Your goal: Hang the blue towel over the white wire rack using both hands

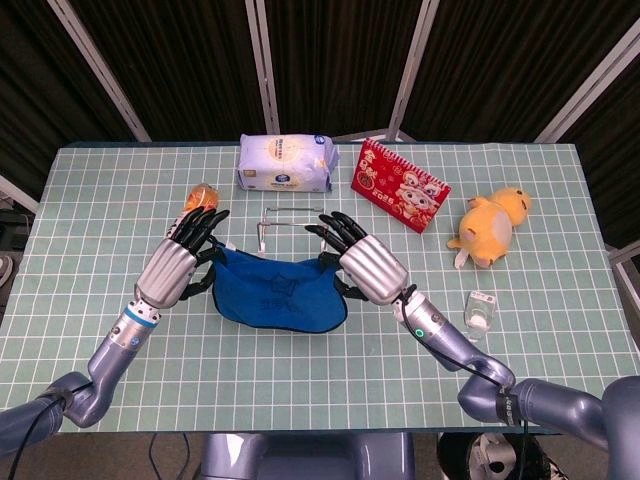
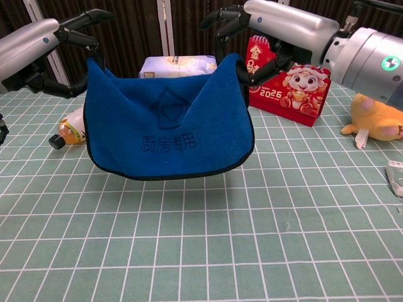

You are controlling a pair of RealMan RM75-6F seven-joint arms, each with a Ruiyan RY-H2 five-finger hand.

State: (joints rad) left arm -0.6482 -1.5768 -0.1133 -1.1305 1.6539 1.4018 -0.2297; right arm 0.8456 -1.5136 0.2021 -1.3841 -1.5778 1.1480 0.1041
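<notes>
Chest view shows your left robot hand [image 2: 38, 47] and right robot hand [image 2: 277, 25] each gripping a top corner of the blue cloth towel [image 2: 167, 126], hanging clear above the green checked surface [image 2: 252, 239], near the white wire rack [image 1: 292, 218].

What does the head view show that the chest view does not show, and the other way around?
Only the head view shows the white wire rack beyond the towel and the whole small clear object at right. Only the chest view shows the towel's bottom edge hanging clear above the table. Both show the left hand and right hand each holding an upper corner of the blue towel, plus the yellow plush toy.
</notes>
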